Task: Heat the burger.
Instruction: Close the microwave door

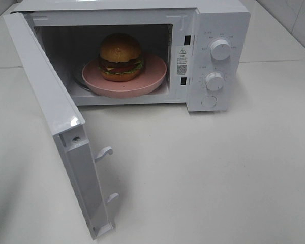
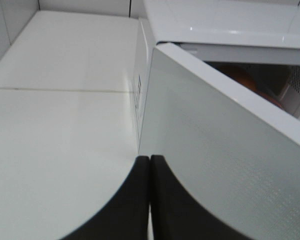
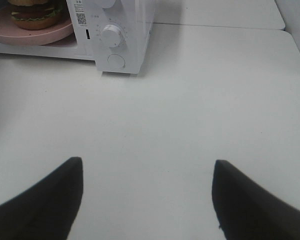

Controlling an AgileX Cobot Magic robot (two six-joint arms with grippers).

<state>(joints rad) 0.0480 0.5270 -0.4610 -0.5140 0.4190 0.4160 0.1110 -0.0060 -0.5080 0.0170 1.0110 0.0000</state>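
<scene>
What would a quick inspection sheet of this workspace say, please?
Surface: white table, carrying the microwave.
Job's things: burger on pink plate inside the microwave; door wide open.
Clutter: nothing seen.
Grippers: left gripper shut, by the door's outer face; right gripper open over the table.
Cables: nothing seen.
Surroundings: tiled wall behind.

Kitchen-like test setup: white microwave (image 1: 142,51) on bare white table (image 1: 218,173), tiled wall (image 1: 295,20) behind
</scene>
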